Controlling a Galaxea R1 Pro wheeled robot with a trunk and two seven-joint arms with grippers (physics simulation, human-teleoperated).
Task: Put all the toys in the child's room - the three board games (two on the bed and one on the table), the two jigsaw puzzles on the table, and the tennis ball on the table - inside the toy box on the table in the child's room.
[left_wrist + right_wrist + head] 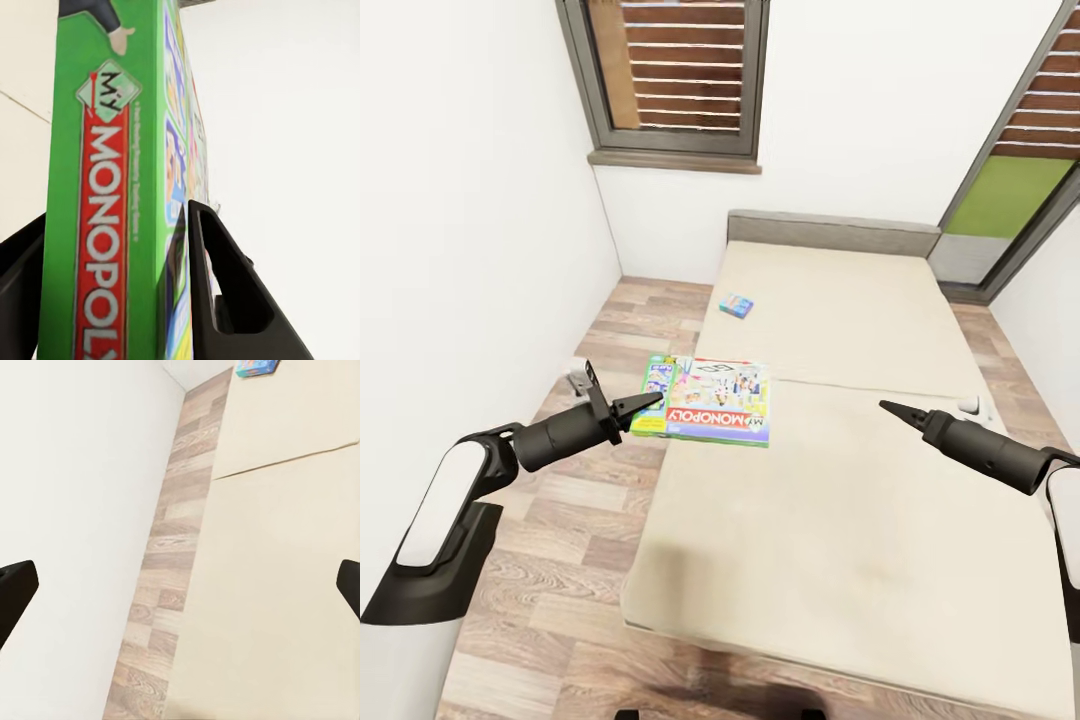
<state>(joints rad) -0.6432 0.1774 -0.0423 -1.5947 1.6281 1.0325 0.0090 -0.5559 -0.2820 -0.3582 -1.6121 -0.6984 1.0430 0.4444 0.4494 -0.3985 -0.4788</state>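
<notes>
I have the left end effector (647,402) at the near-left edge of the MY MONOPOLY board game (712,402), which is held up in the air, clear of the bed (840,520). In the left wrist view the fingers (225,300) bracket the green edge of the box, one on each face; I judge them closed on it. The right end effector (887,407) hangs over the mattress with its jaws wide apart, holding nothing. The smaller light-blue board game (736,305) lies further up the bed, well apart. To carry MY MONOPOLY to the toy box, I should keep my grip, move slowly, and keep the box level, since a corner hold on so broad a box may let it pivot.
</notes>
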